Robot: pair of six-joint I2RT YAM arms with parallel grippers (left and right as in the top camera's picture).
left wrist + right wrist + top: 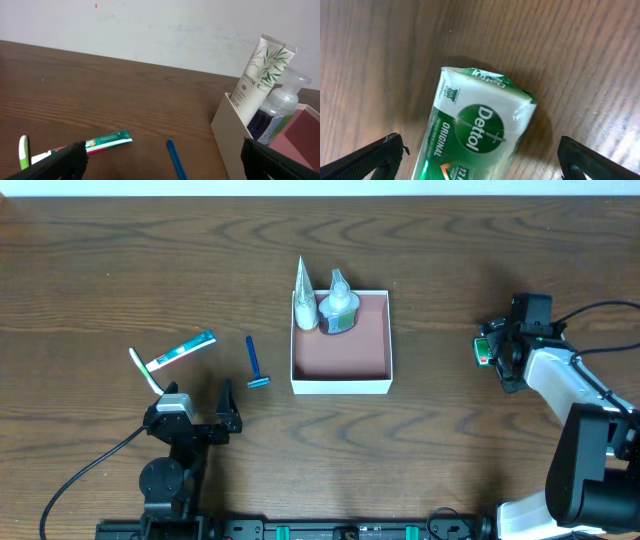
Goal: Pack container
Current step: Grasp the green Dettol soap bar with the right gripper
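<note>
Right gripper (480, 145) hung wide open straddling the Dettol soap bar (475, 125), which lay just below between its jaws, long axis roughly crosswise to the closing line, so right arm was nearer; container (340, 386) sat well apart off its left side.

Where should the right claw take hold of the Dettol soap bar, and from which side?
Grip the soap bar across its narrow width, on its two long sides, coming straight down. It lies flat on the table, and the open right claw straddles those sides.
</note>
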